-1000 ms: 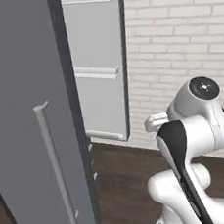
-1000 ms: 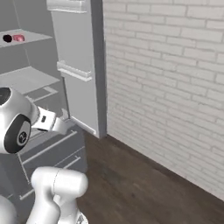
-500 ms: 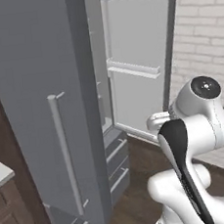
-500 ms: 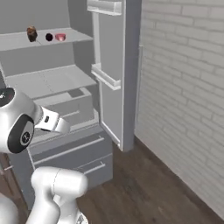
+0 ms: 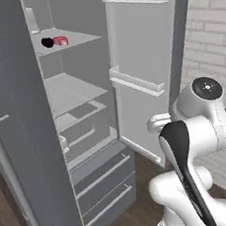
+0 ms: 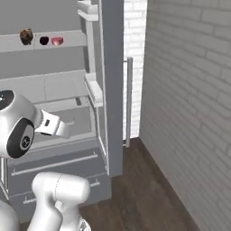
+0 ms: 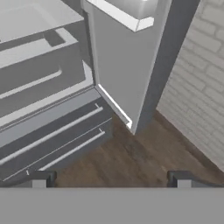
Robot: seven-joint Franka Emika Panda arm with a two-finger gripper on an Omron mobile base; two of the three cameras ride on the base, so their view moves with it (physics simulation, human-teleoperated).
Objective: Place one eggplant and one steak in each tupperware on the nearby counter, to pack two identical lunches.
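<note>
Fridge [image 5: 16, 121] stands open, its door [image 5: 145, 71] swung out toward the brick wall [image 6: 189, 90], drawers [image 7: 52, 131] at the bottom above dark wood floor [image 7: 131, 157]. On the top shelf [image 6: 67, 39], toward its front edge: a brown item [image 6: 26, 36], near-black eggplant [image 6: 43, 40], pink-red steak [image 6: 57, 41] in a row, close together. Gripper [image 7: 111, 178] fingertips spread wide, nothing between them, aimed at the floor by the door's lower corner.
</note>
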